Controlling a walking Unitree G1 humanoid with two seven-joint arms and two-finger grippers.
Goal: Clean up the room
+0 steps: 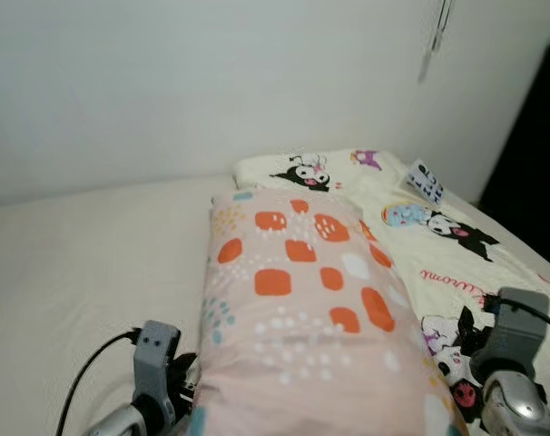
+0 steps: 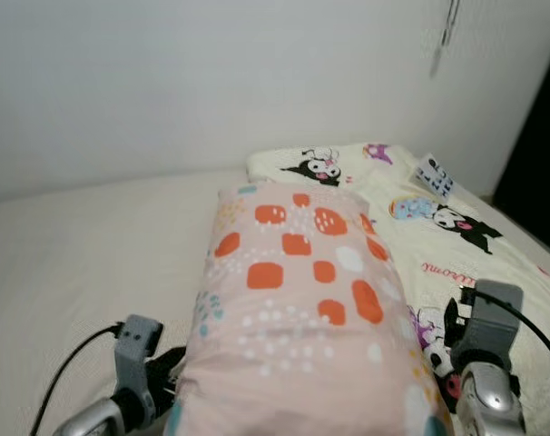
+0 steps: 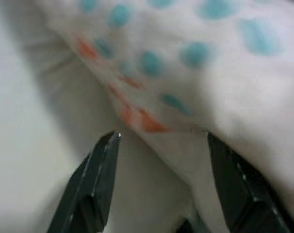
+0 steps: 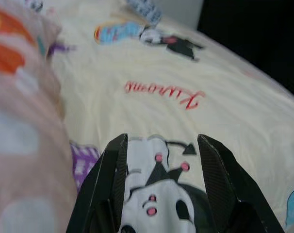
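A plain white wall (image 1: pixel 166 82) takes up the upper half of the frame. Below it, a bed with a pale cream sheet (image 1: pixel 84 263) spreads across the lower left and centre. A cream quilt printed with black-and-white cartoon characters and red lettering (image 1: pixel 456 263) runs down the right side of the frame, from the upper centre to the lower right corner. At the far right edge stands a tall black shape (image 1: pixel 534 154), too dark to identify.

In the centre and lower centre lies a long pink fabric pillow with orange rounded squares, white dots and teal spots (image 1: pixel 302 309), its near end at the bottom edge, its right side against the quilt.

The left gripper (image 3: pixel 161 141) sits at the lower left of the pillow, its 2 black fingers (image 3: pixel 96 179) spread apart with the pillow's edge between them. The right gripper (image 4: pixel 161 145) is at the lower right, just beside the pillow, its 2 fingers (image 4: pixel 106 179) spread above a cartoon figure on the quilt, holding nothing.

A small blue-and-white patterned item (image 1: pixel 426 181) lies on the quilt at upper right.
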